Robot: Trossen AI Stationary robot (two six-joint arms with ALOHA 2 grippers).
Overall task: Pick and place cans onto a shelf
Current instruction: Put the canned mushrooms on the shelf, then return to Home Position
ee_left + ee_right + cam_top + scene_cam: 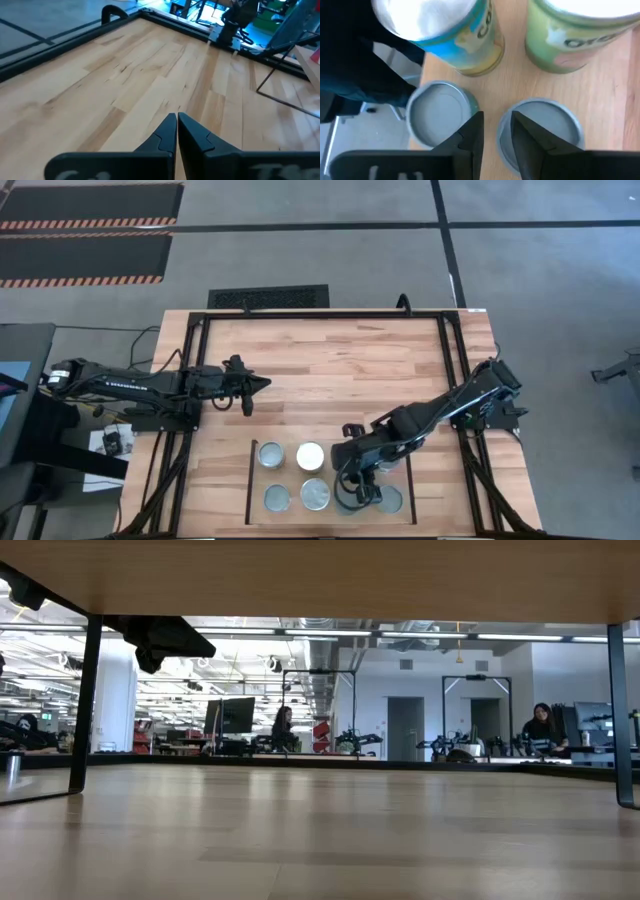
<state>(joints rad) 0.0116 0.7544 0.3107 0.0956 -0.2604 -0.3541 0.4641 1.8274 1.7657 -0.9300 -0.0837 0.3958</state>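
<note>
The table point(330, 370) is light wood in planks, smooth with a soft sheen. The cans point(439, 111) have dull silver-grey metal tops; two point(465, 35) carry glossy printed labels in green, yellow and blue. The shelf point(405, 480) bars look like thin black metal. Both grippers point(177, 131) look like matt black plastic.
</note>
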